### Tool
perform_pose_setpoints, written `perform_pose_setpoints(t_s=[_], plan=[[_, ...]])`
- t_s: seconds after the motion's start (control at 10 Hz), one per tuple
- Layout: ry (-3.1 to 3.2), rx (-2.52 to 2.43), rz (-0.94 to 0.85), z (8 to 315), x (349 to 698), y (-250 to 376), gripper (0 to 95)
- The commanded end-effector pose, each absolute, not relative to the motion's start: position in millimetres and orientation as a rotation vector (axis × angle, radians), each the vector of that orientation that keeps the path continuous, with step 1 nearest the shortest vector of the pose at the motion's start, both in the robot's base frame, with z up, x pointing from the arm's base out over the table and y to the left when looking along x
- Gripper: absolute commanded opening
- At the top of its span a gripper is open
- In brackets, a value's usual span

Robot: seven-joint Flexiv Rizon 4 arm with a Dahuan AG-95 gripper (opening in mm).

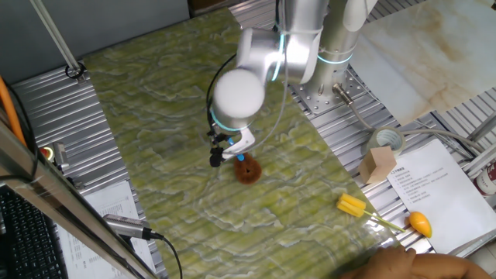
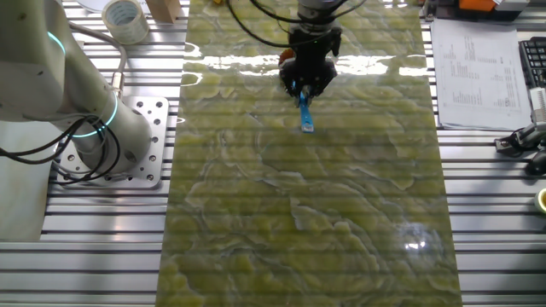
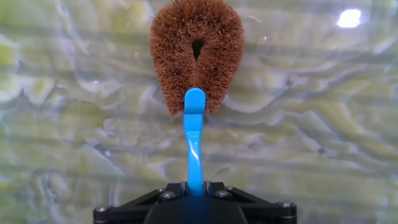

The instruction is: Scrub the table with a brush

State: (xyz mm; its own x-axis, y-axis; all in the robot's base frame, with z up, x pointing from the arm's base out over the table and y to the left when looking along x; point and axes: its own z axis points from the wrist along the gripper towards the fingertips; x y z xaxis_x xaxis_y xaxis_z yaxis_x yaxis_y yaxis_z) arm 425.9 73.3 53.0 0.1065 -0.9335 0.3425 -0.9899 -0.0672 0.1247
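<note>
The brush [image 3: 195,56] has a thin bright-blue handle and a round brown-orange bristle head. Its head rests against the green-yellow marbled table [image 3: 323,124]. My gripper [image 3: 195,186] is shut on the middle of the blue handle. In one fixed view the brush head [image 1: 248,172] sits on the table [image 1: 170,116] just below my gripper [image 1: 229,149]. In the other fixed view the blue handle [image 2: 305,113] hangs below my gripper [image 2: 307,77] over the table [image 2: 307,213]; the bristle head is partly hidden there.
A yellow-headed tool with an orange object beside it lies at the table's right edge. A tape roll [image 1: 385,141], a small cardboard box [image 1: 379,163] and printed sheets [image 1: 430,186] sit on the ribbed metal to the right. The arm's base [image 1: 329,85] stands behind.
</note>
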Motion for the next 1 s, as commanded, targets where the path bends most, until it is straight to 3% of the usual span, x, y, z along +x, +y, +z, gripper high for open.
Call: perform_pose_setpoints(t_s=[0.1, 1.0], plan=[[-1.894, 2.071, 0.25, 54.8, 423.6, 72.3, 0.0], [-1.893, 2.087, 0.441, 54.2, 430.7, 74.3, 0.0]])
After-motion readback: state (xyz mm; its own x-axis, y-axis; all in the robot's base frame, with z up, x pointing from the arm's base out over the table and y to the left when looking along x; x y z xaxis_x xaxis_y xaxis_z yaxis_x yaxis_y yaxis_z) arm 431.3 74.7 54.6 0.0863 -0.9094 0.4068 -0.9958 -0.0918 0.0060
